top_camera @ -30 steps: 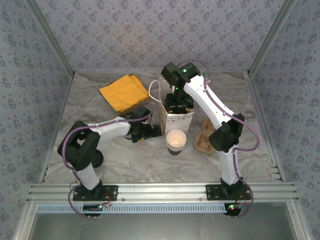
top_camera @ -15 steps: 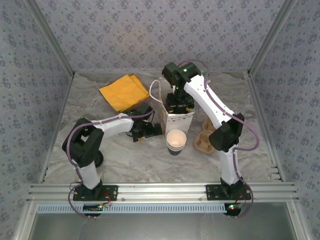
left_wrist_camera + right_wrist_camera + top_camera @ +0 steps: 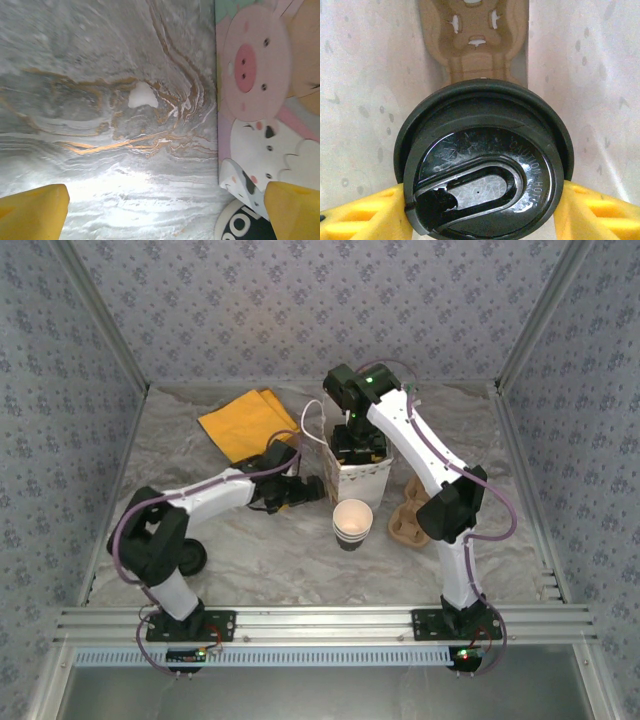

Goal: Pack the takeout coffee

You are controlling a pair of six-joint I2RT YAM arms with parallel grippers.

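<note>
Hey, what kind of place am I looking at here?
Probably a staged robot test booth, not a real café: a left arm and right arm bolted to an aluminium rail, wallpaper panels boxing in a marble-print tabletop, and a paper bag, lidded cup and open paper cup as props.

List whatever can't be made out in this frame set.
Right wrist view: the lidded cup's black lid covers its wall and where the right gripper's fingers grip it.
Top view: that gripper's tips are down inside the paper bag, hidden by its walls.
Top view: the brown carrier is partly behind the right arm.
Left wrist view: a dark round shape is cut off by the bottom edge; its lettering is unreadable.
</note>
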